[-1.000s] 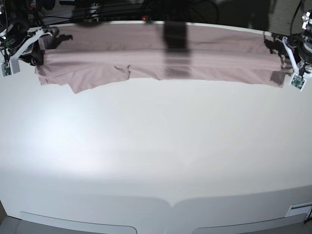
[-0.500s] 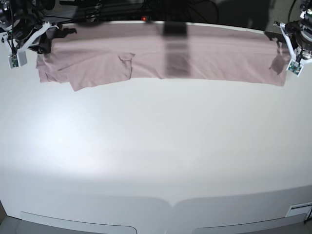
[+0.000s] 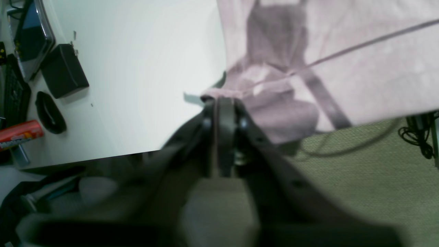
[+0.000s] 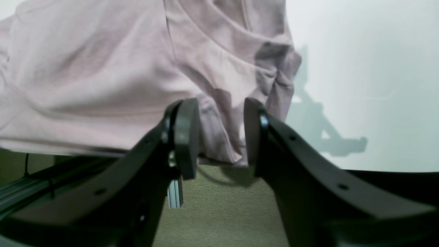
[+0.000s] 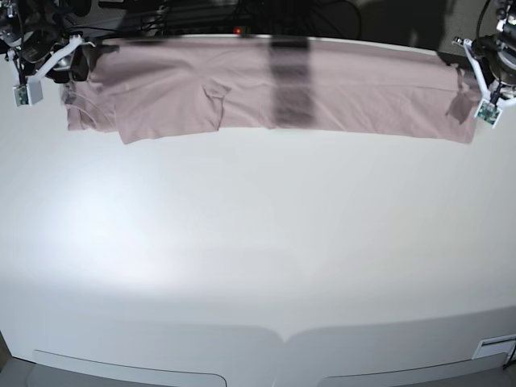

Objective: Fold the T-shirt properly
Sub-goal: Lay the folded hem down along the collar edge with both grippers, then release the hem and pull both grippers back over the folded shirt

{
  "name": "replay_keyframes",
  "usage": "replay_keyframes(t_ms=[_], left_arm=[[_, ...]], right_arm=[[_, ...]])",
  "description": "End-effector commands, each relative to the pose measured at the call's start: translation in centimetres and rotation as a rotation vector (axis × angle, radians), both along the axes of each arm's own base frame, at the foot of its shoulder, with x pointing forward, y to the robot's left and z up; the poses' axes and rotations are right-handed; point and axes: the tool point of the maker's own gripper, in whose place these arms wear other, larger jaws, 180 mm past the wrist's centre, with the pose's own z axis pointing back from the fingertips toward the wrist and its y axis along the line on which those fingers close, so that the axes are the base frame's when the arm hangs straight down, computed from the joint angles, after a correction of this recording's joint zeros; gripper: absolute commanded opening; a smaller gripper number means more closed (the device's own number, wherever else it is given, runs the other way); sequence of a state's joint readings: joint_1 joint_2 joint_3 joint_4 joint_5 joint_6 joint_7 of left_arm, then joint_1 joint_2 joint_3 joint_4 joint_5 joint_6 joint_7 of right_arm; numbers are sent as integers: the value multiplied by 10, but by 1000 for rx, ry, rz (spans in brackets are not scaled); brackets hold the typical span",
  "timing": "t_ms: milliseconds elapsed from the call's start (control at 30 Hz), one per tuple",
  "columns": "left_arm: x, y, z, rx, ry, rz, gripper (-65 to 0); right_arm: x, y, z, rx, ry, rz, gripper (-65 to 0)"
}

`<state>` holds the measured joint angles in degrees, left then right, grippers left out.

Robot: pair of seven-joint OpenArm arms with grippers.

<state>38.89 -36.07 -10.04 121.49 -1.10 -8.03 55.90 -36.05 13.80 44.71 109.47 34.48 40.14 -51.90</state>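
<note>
Lying flat: T-shirt [image 5: 266, 89] spread as a long band along the table's far edge, one short sleeve flap sticking toward the camera near the base view's left end
right gripper [image 4: 219, 137]: at the band's left end in base view; jaws clearly parted, bunched hem between them but pads not pressing it, so nothing held, apparently letting go
why: both ends look laid down to leave a straight fold line across the table [image 5: 258, 242]
left gripper [image 3: 221, 103]: at the band's right end; jaws nearly together, tips right at a fabric corner; cannot tell if cloth is pinched or just touching
overhang: in both wrist views the cloth edge lies about along the table rim, not hanging over carpet [image 3: 360, 192]
clutter: black box [image 3: 63, 70], red can [image 3: 19, 133], keyboard off to the side, well apart from shirt
obstacles: none on the tabletop; a dark shadow stripe crosses the shirt middle
</note>
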Motion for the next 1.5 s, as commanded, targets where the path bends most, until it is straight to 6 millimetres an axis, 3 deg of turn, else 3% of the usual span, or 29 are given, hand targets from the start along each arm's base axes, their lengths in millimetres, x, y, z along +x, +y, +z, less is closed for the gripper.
replay_keyframes(t_ms=[0,100,200,333,467,600,700,767,967,1200,1333,1467], left_arm=[[5,5,8,28,-26,-3,-491],[7,12,12,53,-53,27,-429],[9,15,14,63,-68,41,-429],[23,12,23,34,-173,54,-430],[37,-10,24,-111,-236,76,-430],[47,-56,17,-376,-258,119,-430],[46,-90,12,-508,-240,87,-430],[41,-97,7,-532,-215,100,-430],[32,-99,-3,-545,-180,126,-430],[10,-85,-60,-583,-45,232,-431],[13,-92,-78,-637,-21,272,-431],[23,-93,-91,-659,-5,308,-431]], right_arm=[[4,-3,8,-11,-29,3,-425],[4,-3,8,-11,-29,3,-424],[7,-3,10,-10,-47,2,-425],[31,7,28,70,-194,-4,-425],[58,16,45,140,-303,-2,-425],[83,26,53,156,-350,22,-425],[89,42,41,152,-292,77,-425],[88,52,30,127,-245,118,-425],[78,59,-3,39,-116,178,-425],[57,52,-50,122,-13,107,-425],[59,51,-55,137,-14,92,-425],[74,48,-50,115,-41,97,-425]])
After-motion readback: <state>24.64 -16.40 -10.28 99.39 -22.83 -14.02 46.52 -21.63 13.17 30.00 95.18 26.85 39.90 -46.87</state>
